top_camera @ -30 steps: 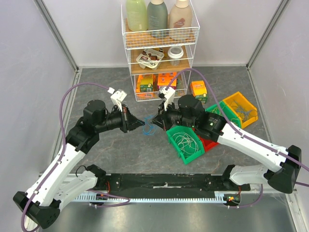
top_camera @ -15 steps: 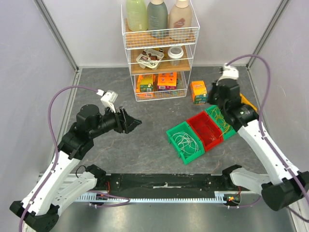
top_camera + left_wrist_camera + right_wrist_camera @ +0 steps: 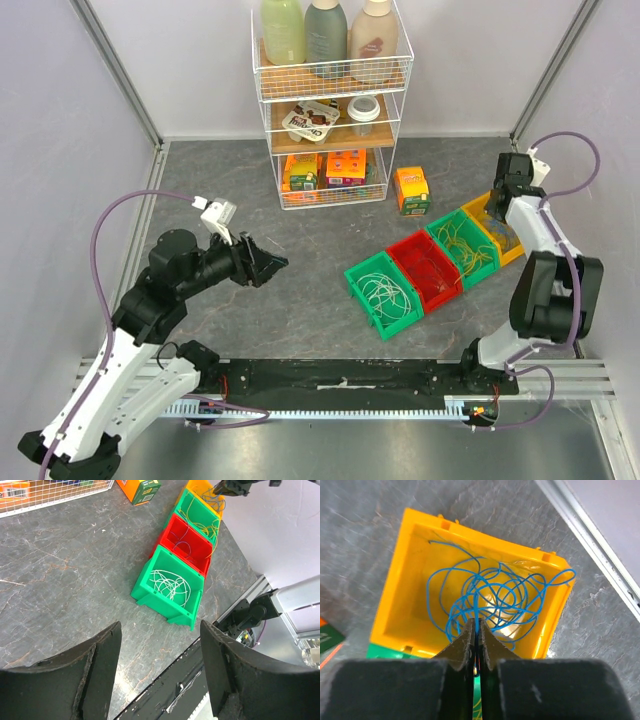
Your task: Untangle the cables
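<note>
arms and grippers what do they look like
The left arm and right arm have white links, black joints and a purple hose along each. The left gripper and right gripper have matte black, wedge-shaped fingers.

White arm links (image 3: 100, 385), black joints (image 3: 172, 250), looping purple hoses (image 3: 108, 215); matte black wedge-shaped fingers (image 3: 102, 667)

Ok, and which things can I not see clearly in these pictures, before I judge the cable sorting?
- Right wrist view: whether the shut right gripper really pinches the blue cable; its own fingers cover the strand's end.
- Top view: what lies in the yellow bin; the right arm covers part of it.
- Left wrist view: the wires in the red bin; too thin to tell their colour.
</note>
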You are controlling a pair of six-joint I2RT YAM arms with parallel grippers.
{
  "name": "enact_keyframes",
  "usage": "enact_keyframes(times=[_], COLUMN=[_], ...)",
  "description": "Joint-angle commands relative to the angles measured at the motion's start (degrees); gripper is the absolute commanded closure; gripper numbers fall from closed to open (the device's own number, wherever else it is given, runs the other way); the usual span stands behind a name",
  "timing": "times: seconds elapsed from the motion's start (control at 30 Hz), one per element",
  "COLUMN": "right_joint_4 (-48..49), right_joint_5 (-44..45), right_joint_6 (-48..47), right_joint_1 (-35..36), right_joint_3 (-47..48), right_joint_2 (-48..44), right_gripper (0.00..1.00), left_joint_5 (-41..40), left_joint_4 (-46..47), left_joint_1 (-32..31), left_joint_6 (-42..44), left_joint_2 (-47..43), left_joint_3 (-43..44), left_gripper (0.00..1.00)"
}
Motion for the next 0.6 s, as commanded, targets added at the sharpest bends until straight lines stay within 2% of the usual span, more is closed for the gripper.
enact_keyframes(times=[0.0,0.03,0.1,0.13,0.2,0.27,0.3,0.4,0.5,0.57], right_joint_4=[0.26,0.00,-1.05,-1.75,-4.82,-7.99,-9.74,-13.00,-9.87,-4.25], right_joint_5=[-4.15,-3.63,-0.47,0.58,2.08,4.10,4.37,0.00,-12.98,-25.35], right_joint_6=[-3.50,-4.82,-7.19,-8.34,-9.75,-10.72,-10.72,-10.55,-8.54,-8.35], right_joint_1=[-0.41,-0.15,0.47,0.82,2.22,5.98,10.27,20.38,27.78,29.38], right_joint_3=[3.88,4.14,5.28,5.98,8.96,11.60,13.09,14.60,9.61,4.25], right_joint_2=[2.88,2.09,-1.24,-2.82,-6.34,-10.11,-11.61,-16.96,-23.91,-28.74], right_gripper=[0.79,0.63,0.43,0.36,0.29,0.27,0.27,0.27,0.25,0.25], left_joint_5=[1.67,1.50,1.58,1.67,1.41,0.62,0.35,-0.09,-0.26,-0.35], left_joint_4=[0.73,0.64,0.46,0.55,0.55,0.55,0.81,1.25,1.95,3.27], left_joint_1=[-0.08,-0.08,-0.08,-0.17,-0.08,-0.08,-0.17,-0.17,-0.17,-0.17], left_joint_6=[0.93,1.01,1.28,1.36,1.89,2.15,2.16,1.81,0.67,-0.12], left_joint_2=[-1.42,-1.42,-1.24,-0.98,-0.37,0.42,0.78,1.22,0.61,-0.45], left_joint_3=[-0.95,-0.78,-0.51,-0.16,0.62,1.50,2.03,3.26,3.71,3.36], left_gripper=[0.29,0.29,0.29,0.29,0.29,0.29,0.29,0.29,0.29,0.29])
